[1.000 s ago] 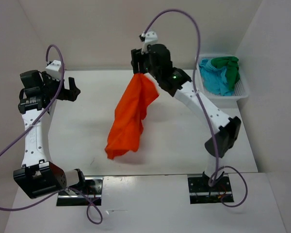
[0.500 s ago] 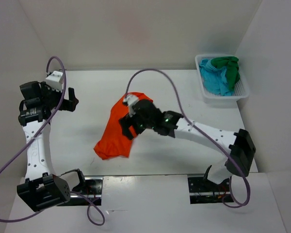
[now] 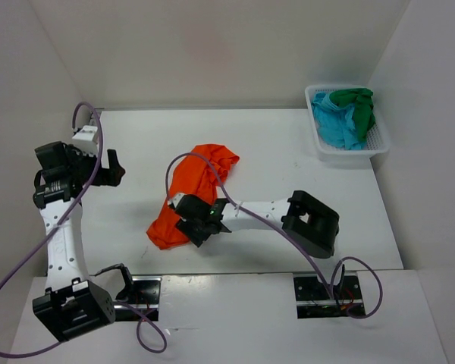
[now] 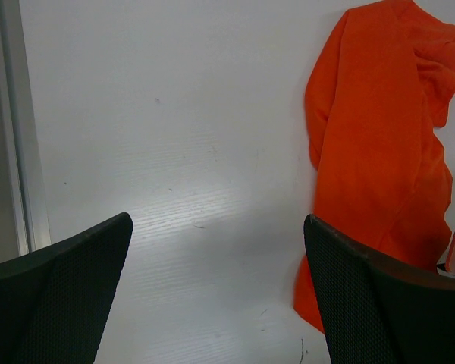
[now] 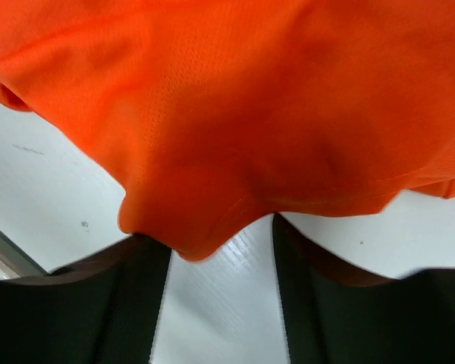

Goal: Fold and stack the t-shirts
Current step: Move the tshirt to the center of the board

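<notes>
White table [image 3: 136,144] holds orange shirt [image 3: 201,171]; left pincer [image 4: 218,221] gapes, right pincer [image 5: 216,236] grip unclear.

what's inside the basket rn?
Two crumpled shirts: a turquoise shirt and a green shirt lying partly over its far right side. They cover the basket floor, so anything underneath them can't be seen.

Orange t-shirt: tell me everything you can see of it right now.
The orange t-shirt is bright, thin, finely meshed cloth. It lies crumpled and unfolded in a long diagonal heap on the white table, mid-workspace, well apart from the basket. Loose folds bunch at its far end. The right tool sits at its near end, with fingers either side of a hem fold; whether they pinch it is unclear.
</notes>
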Available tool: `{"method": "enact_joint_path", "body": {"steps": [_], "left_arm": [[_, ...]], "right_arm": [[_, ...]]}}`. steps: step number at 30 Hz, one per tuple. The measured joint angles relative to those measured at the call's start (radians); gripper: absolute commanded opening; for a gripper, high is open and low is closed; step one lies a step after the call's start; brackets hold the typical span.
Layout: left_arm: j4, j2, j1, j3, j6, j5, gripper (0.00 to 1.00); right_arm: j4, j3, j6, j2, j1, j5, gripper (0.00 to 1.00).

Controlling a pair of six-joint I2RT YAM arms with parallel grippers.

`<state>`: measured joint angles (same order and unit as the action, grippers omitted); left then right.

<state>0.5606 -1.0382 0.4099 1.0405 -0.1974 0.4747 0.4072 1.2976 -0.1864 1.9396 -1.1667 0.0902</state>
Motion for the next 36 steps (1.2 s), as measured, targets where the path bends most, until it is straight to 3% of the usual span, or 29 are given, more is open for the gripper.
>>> {"method": "enact_joint_path", "body": {"steps": [1, 3, 7, 10, 12, 13, 14, 19, 23, 25, 27, 31, 33, 36], "left_arm": [[0.002, 0.005, 0.0, -0.003, -0.001, 0.0, 1.0], [0.002, 0.012, 0.0, -0.008, -0.002, 0.0, 1.0], [0.003, 0.015, 0.0, -0.027, -0.01, 0.0, 1.0], [0.009, 0.015, 0.0, -0.039, -0.011, 0.0, 1.0], [0.01, 0.015, 0.0, -0.045, -0.013, 0.0, 1.0], [0.011, 0.015, 0.0, -0.047, -0.013, 0.0, 1.0], [0.012, 0.015, 0.0, -0.048, -0.014, 0.0, 1.0], [0.015, 0.014, 0.0, -0.051, -0.044, 0.002, 1.0], [0.017, -0.001, -0.002, -0.051, -0.066, 0.005, 1.0], [0.022, -0.022, -0.002, -0.037, -0.066, 0.007, 1.0], [0.025, -0.068, -0.003, 0.018, -0.066, 0.016, 1.0], [0.006, -0.166, -0.035, 0.181, -0.088, 0.053, 1.0], [0.009, -0.209, -0.081, 0.263, -0.118, 0.08, 1.0], [0.009, -0.268, -0.201, 0.331, -0.176, 0.102, 1.0]], "right_arm": [[-0.002, 0.006, -0.004, 0.0, 0.0, 0.005, 0.42], [-0.005, 0.013, -0.007, 0.0, 0.0, 0.011, 0.29], [-0.005, 0.018, -0.025, 0.004, 0.0, 0.024, 0.45], [-0.003, 0.048, -0.025, 0.021, 0.0, 0.034, 0.43], [-0.002, 0.072, -0.021, 0.035, 0.0, 0.039, 0.3], [-0.003, 0.086, -0.019, 0.045, 0.0, 0.042, 0.03], [-0.003, 0.095, -0.009, 0.052, 0.0, 0.045, 0.0], [0.033, 0.149, -0.002, 0.064, 0.011, 0.027, 0.0], [0.118, 0.39, 0.0, 0.056, 0.085, -0.01, 0.0], [0.133, 0.555, -0.028, 0.044, 0.183, -0.047, 0.0], [0.128, 0.719, -0.065, -0.005, 0.36, -0.067, 0.0], [0.135, 0.805, -0.115, -0.172, 0.713, 0.002, 0.0], [0.151, 0.789, -0.135, -0.241, 0.782, 0.035, 0.0], [0.177, 0.747, -0.153, -0.302, 0.749, 0.043, 0.0]]}}
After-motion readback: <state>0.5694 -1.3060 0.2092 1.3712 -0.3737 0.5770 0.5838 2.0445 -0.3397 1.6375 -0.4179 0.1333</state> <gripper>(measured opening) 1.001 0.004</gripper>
